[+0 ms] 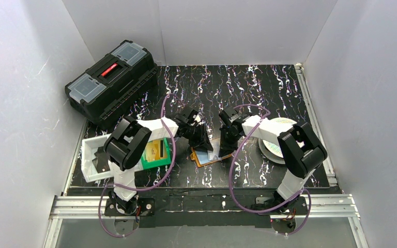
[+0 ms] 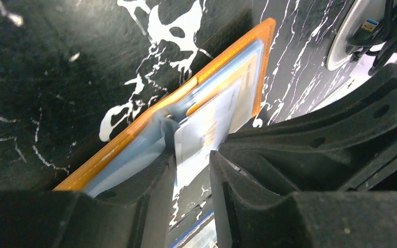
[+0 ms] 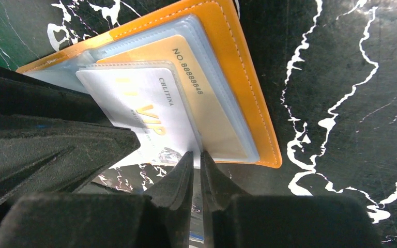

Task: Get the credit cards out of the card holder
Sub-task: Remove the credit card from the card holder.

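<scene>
Low over the wallet (image 1: 207,157) with the left gripper (image 2: 192,157): fingers (image 2: 144,206) a little apart, the end of a pale card (image 2: 207,132) lying in the gap. Cannot tell whether clamped on that card or only straddling it. Opposite, at the right gripper (image 3: 196,155): fingers pressed almost together, only a thin slit between, tips at the near edge of the clear sleeves. Cannot tell whether any sleeve edge sits caught in the slit.

Round about, on the black marbled table (image 1: 274,88): a black toolbox (image 1: 112,82) with a red handle at the far left; a white tray (image 1: 88,155) at the near left, half hidden under the left arm; a green bin (image 1: 157,155) just beside the tray, with something gold-yellow inside; a round white patterned disc (image 1: 275,144) on the right, partly under the right arm. Seen from above, wallet mostly covered by both grippers. Seen from the right wrist, pale card's left end blocked by the left gripper's black body.

Lies open and flat near the middle of the table, between bin and disc. Orange, with a stitched border and stacked clear sleeves. Holds a gold card (image 3: 212,103) with a printed number in one sleeve, and over it the pale card, marked VIP in gold.
</scene>
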Tool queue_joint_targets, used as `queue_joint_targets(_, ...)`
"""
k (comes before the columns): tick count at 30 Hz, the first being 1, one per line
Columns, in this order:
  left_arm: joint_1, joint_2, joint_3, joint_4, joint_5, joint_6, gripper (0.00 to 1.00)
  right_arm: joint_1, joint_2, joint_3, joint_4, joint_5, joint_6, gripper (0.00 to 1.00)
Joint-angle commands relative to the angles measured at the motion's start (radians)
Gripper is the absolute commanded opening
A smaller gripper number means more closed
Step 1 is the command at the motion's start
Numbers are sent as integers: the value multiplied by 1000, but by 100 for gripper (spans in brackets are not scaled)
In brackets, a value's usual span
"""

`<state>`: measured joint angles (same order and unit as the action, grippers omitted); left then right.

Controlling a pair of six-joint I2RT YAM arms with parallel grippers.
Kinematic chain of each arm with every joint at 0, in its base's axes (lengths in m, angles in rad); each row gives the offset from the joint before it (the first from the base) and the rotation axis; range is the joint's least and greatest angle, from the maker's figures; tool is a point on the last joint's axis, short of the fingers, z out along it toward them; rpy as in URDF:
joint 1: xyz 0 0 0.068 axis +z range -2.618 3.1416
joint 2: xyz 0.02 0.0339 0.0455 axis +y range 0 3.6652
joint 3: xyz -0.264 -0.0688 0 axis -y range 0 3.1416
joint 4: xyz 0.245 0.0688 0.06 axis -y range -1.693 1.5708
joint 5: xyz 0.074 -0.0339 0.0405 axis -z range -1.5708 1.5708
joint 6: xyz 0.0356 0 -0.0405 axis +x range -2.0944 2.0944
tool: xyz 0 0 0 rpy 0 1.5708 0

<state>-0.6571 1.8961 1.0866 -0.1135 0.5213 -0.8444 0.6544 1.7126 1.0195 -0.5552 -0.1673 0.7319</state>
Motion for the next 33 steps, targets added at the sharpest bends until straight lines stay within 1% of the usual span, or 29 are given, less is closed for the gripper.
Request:
queue_joint_targets(1,20,-72,-68,15,39,0,30,8,63,4,-11,13,9,16)
queue_joint_targets(8,39,-120,-164,107,78,-34,28,0,75,3,-10,1,13,16)
queue_joint_targets(13,40,-91,-195,227,120,-62,24,-2,82,5,-10,-7,13,16)
queue_joint_targets(19,40,-43,-223,319,155,-99,17,-5,82,1,-9,-11,13,16)
queue_joint_targets(24,40,-46,-235,330,166,-112,7,-7,85,2,-8,-12,14,15)
queue_joint_targets(33,75,-92,-248,271,170,-80,4,-19,101,-1,-12,-17,17,15)
